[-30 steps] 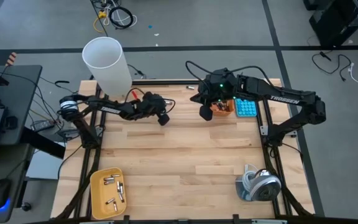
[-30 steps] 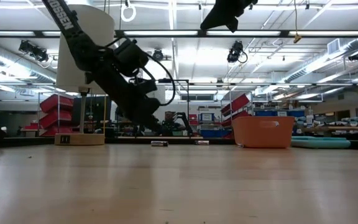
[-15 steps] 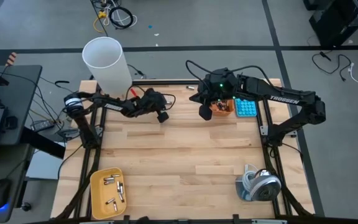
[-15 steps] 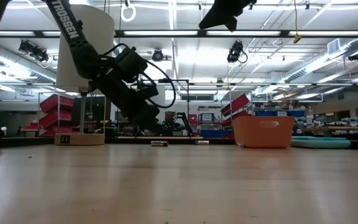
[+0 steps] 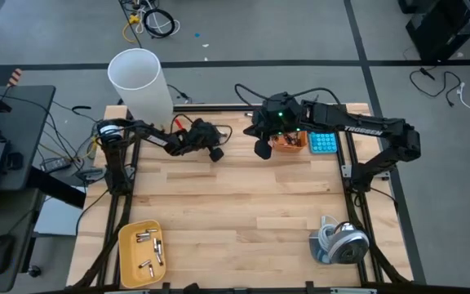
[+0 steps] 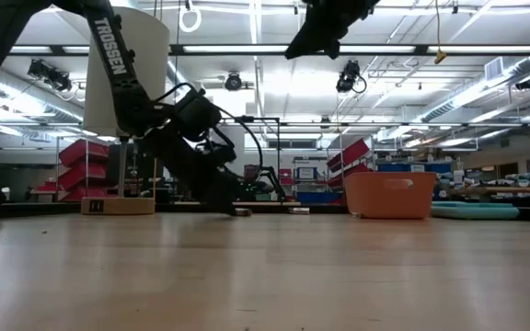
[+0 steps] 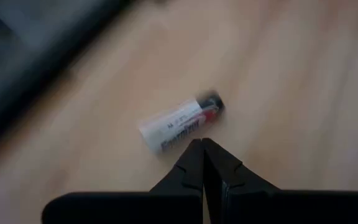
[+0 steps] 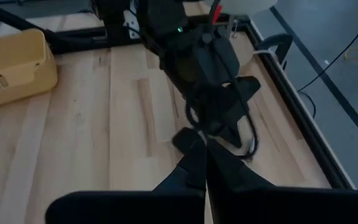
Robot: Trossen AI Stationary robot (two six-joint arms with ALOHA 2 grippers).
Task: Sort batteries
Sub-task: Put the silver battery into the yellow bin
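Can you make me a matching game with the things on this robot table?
Things:
1. yellow tray
2. blue calculator
3. white cylinder
4. left gripper

Places or states:
A. far left corner of the table
B. shut, just above a loose battery
C. near left corner, batteries inside
D. far right edge, beside an orange bin

Pairs: 1-C, 2-D, 3-A, 4-B

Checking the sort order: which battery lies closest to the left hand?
The silvery battery with a black-and-red end, lying on the bare wooden table just ahead of the shut left hand; another lies loose near the far edge, and more sit in the yellow tray far off.
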